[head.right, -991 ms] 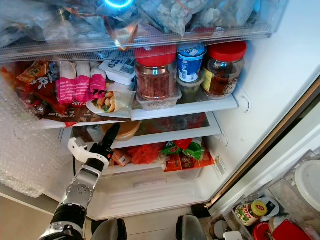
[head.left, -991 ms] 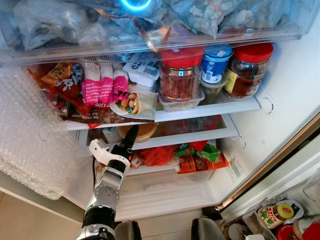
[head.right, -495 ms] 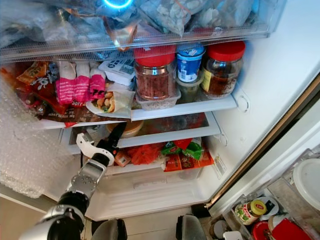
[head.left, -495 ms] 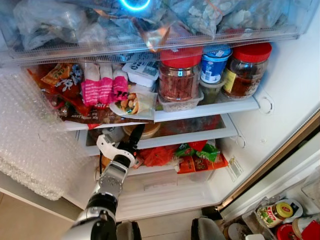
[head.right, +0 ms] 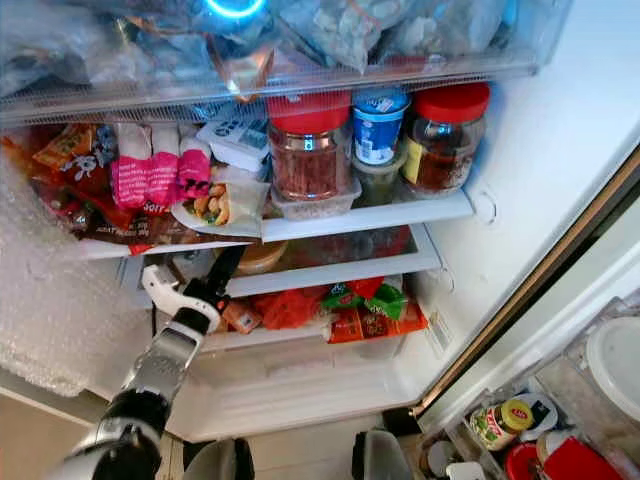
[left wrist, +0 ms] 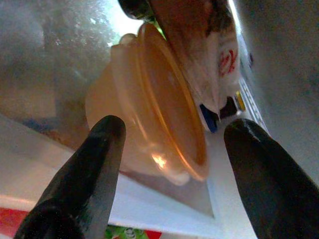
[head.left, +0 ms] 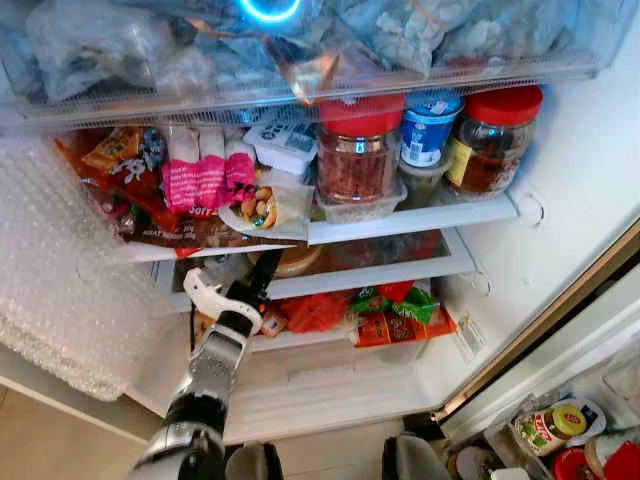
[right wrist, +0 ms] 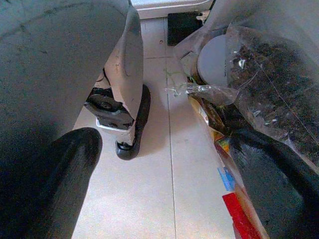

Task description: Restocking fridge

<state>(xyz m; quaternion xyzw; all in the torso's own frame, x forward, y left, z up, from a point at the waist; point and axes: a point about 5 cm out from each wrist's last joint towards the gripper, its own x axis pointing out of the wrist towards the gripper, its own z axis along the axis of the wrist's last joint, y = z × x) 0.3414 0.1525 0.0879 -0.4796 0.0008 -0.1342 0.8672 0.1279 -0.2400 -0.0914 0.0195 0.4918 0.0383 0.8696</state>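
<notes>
Left gripper [head.left: 262,272] reached into open fridge's middle white shelf [head.left: 400,272], black fingers [left wrist: 84,179] spread apart, flanking translucent orange lidded plastic tub [left wrist: 149,129], not touching. Right gripper [right wrist: 164,184] fingers apart, hung over tiled floor [right wrist: 149,189].

1. The left hand [left wrist: 169,164] has matt black fingers [left wrist: 84,174] with a faintly rubbery look, spread apart before a translucent orange plastic tub [left wrist: 144,119], glossy at its rim.
2. The fridge shelf [head.left: 400,222] is smooth white plastic edging clear glass.
3. The jars [head.left: 358,150] are clear, shiny (glass or plastic, hard to tell), with glossy red plastic lids [head.left: 505,104].
4. The bubble wrap [head.left: 60,290] is filmy, dimpled plastic.
5. The pink packets [head.left: 205,180] are crinkled glossy foil.
6. The floor [right wrist: 149,164] is smooth pale tile beside the right hand [right wrist: 164,184], whose fingers are spread.
</notes>
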